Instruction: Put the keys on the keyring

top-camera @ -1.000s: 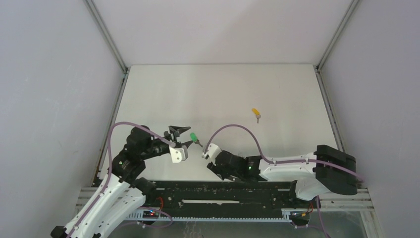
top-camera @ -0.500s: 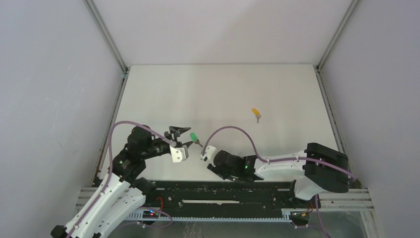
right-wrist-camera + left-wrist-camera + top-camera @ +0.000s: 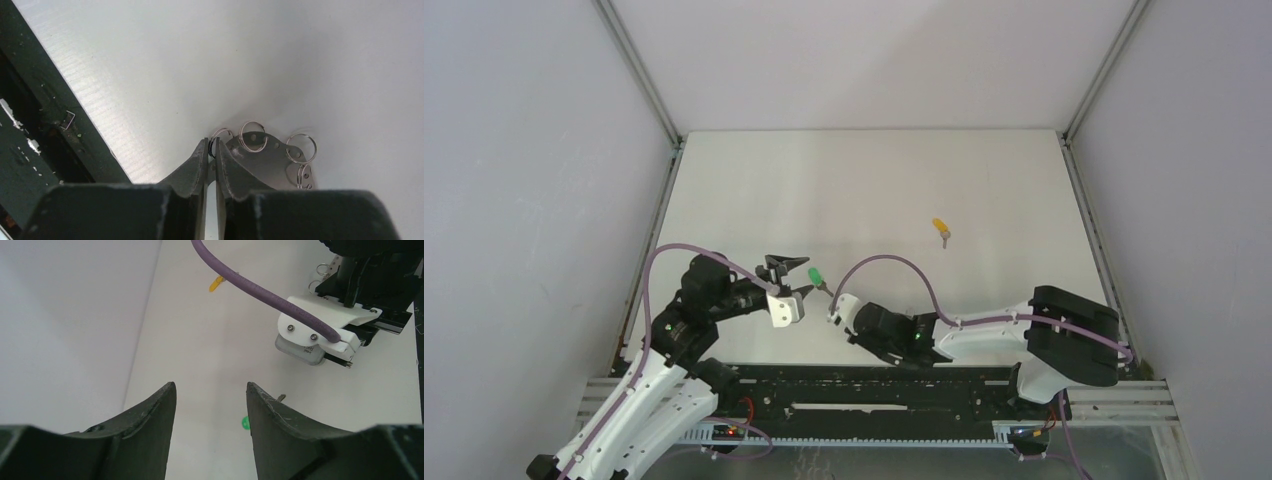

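- Pale grey walls close in a white table (image 3: 874, 180), with both arm bases at its near edge.
- The green key (image 3: 815, 275) lies flat on the table and serves as the landmark; it has not shifted over the last second.
- The left gripper (image 3: 792, 277) has also stayed put, high above the table. Its fingers are spread wide with nothing between them. In the left wrist view the key's green head peeks out beside one finger.
- The change is on the right. The right arm's elbow has swung to the left, and the right gripper (image 3: 212, 147) has crept a little closer to the green key, now just beside it on the near side.
- Its fingers are pinched almost together on the rim of the keyring (image 3: 265, 160), the grey plate with small wire loops around its edge.
- My reading is that the ring is being brought to the green key for threading, with no key on it yet.
- The yellow key (image 3: 940, 227) lies untouched, well beyond the green key toward the far right.
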`<act>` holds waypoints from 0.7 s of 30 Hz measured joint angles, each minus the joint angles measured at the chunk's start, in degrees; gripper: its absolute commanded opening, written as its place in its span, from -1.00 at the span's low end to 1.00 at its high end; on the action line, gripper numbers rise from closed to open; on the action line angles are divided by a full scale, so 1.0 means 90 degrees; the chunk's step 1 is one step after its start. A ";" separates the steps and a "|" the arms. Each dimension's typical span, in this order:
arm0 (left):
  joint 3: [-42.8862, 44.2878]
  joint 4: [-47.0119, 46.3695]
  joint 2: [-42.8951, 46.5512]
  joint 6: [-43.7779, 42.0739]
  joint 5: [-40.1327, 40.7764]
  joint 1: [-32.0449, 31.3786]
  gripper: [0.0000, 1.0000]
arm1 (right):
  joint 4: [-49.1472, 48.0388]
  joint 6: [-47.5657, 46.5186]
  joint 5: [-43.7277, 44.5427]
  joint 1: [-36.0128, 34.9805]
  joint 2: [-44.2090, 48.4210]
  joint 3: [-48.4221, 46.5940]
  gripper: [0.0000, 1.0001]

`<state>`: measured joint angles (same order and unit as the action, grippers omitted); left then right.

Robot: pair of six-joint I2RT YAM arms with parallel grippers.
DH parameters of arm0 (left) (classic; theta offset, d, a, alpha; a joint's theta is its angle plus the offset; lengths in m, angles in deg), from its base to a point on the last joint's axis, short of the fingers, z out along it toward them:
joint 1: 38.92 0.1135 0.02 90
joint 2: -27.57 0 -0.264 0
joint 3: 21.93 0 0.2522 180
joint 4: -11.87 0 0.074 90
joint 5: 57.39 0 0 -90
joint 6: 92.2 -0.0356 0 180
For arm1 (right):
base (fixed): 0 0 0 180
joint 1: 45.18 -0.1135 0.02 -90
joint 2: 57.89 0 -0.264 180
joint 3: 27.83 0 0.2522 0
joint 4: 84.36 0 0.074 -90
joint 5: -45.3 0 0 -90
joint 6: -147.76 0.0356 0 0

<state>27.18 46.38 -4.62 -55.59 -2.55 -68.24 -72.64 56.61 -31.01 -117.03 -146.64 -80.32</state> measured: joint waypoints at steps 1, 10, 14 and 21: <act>0.0000 0.0002 0.0000 0.0002 0.0000 0.0000 0.18 | -0.0027 -0.0015 0.0005 0.0010 -0.0012 -0.0002 -0.83; 0.0000 0.0163 0.0068 0.0090 -0.0092 0.0000 0.62 | 0.0061 -0.0102 -0.0097 0.0223 0.0182 -0.0002 -1.00; 0.0002 0.0440 0.0061 0.0231 -0.0299 0.0000 0.64 | 0.0095 -0.0109 -0.0619 0.0549 0.0954 0.0046 -1.00; 0.0168 0.1324 -0.0345 0.0182 -0.0913 0.0002 0.52 | -0.0160 -0.0017 -0.1804 0.1117 0.2283 0.0192 -1.00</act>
<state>28.69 58.29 -7.72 -53.95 -10.76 -68.22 -74.08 56.46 -47.25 -106.98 -126.09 -78.59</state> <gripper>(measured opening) 0.793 0.007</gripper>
